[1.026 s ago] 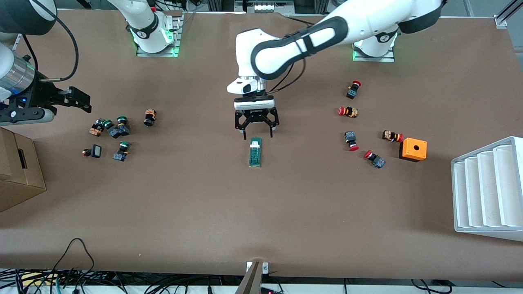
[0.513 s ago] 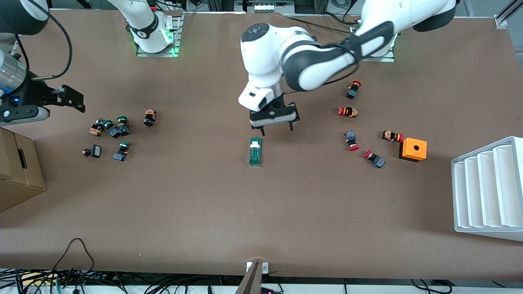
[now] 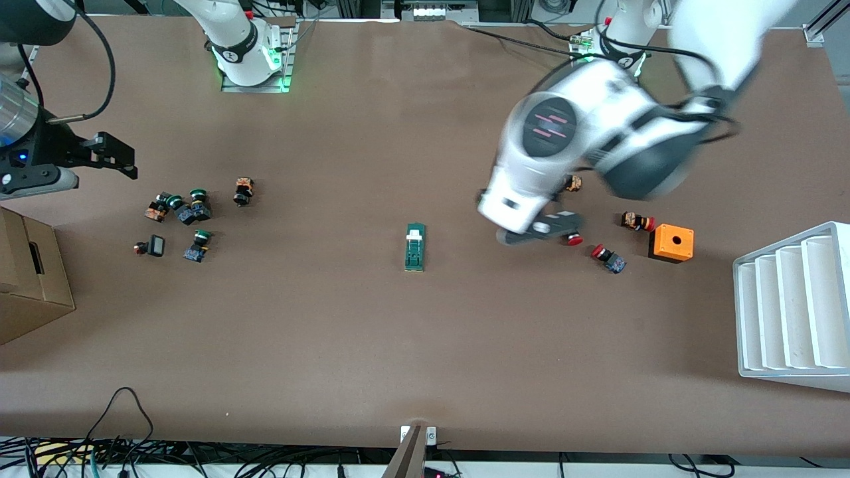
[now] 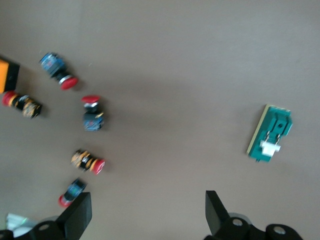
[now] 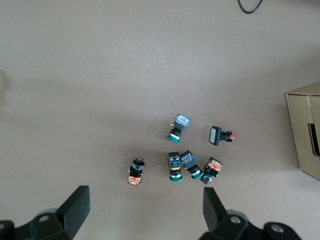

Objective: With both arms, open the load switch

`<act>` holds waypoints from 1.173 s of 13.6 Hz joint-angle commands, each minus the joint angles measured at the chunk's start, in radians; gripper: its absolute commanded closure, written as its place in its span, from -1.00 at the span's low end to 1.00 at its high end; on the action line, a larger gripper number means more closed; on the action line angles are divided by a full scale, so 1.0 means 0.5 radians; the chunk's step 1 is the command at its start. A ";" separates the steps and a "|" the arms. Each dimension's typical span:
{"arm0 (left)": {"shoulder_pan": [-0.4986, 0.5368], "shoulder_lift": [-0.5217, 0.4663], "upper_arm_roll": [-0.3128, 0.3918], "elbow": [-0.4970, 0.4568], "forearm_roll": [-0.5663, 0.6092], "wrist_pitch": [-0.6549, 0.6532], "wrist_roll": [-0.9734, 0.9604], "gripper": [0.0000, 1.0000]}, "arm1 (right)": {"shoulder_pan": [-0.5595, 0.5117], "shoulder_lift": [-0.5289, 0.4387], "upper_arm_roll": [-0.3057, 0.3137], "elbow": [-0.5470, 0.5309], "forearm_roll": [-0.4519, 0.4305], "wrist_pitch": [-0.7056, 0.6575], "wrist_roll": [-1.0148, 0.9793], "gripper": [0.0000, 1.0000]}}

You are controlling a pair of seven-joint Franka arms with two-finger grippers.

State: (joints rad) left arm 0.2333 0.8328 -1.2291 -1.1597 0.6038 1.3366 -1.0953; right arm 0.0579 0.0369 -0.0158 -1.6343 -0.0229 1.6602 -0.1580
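Left gripper [image 4: 145,215] is wide open, holding nothing, over the red buttons [image 3: 607,257]. The load switch [image 3: 415,247] lies at its nine o'clock. Right gripper [image 5: 142,212] hangs wide open and empty over the green buttons [image 3: 192,212].

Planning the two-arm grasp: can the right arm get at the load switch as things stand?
Probably yes. The load switch lies alone mid-table with bare table around it. The right gripper is open, up over the right arm's end of the table; the green-capped buttons lie between, but it could pass above them. Reach is unproven.
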 commanded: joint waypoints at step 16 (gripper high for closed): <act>0.133 -0.653 1.591 0.233 -0.967 -0.124 2.138 -1.00 | -0.008 0.034 -0.014 0.130 0.018 -0.062 -0.040 -0.99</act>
State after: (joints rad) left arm 0.4063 0.5995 -0.6692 -1.0324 0.2268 1.2584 -0.1387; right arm 0.0568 0.0440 -0.0223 -1.5956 -0.0229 1.6515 -0.1624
